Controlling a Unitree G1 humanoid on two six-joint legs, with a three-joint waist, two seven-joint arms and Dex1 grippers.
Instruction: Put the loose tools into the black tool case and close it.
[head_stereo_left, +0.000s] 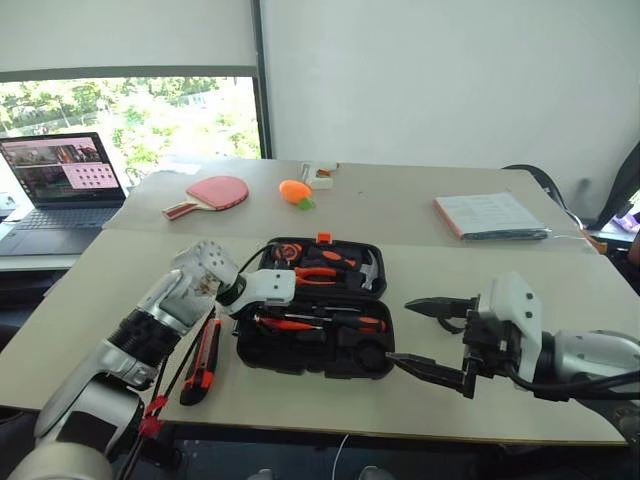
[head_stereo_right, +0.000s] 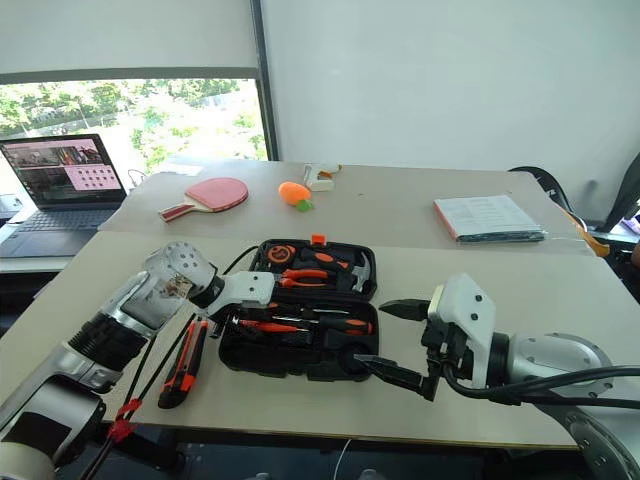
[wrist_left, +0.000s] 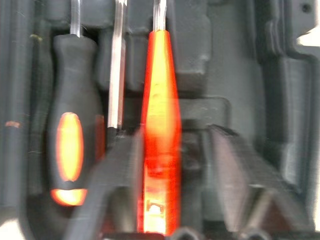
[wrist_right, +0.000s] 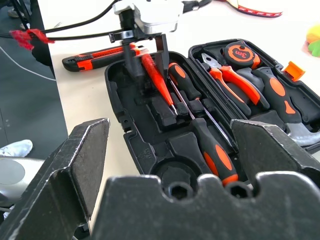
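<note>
A: Step in hand: seating the slim all-orange screwdriver (wrist_right: 156, 80) in the black tool case (head_stereo_left: 262, 352). Left gripper (wrist_right: 145, 54) stands over the case's near half, jaws parted either side of the orange handle; I cannot tell whether they touch it. It looks like a release, not a carry.

B: Where do the rest lie?

A: Two black-and-orange screwdrivers (wrist_right: 212, 146) lie in their slots beside it. The utility knife (head_stereo_left: 202, 358) is on the worktop (head_stereo_left: 500, 400), just beside the case's left edge, under the left forearm. Tape measure: in the lid, beside the pliers.

B: Right gripper (head_stereo_left: 438, 340)?

A: Hovering off the case's right edge, jaws wide, empty.

B: Next move?

A: Judgement: lift the left gripper straight up clear of the slot walls, then go for the knife.

B: Room?

A: Tight there. The knife sits near the worktop's front edge, close to the case wall. Right of the case the worktop is open. The lid stands flat behind, so closing needs both arms clear of it.
</note>
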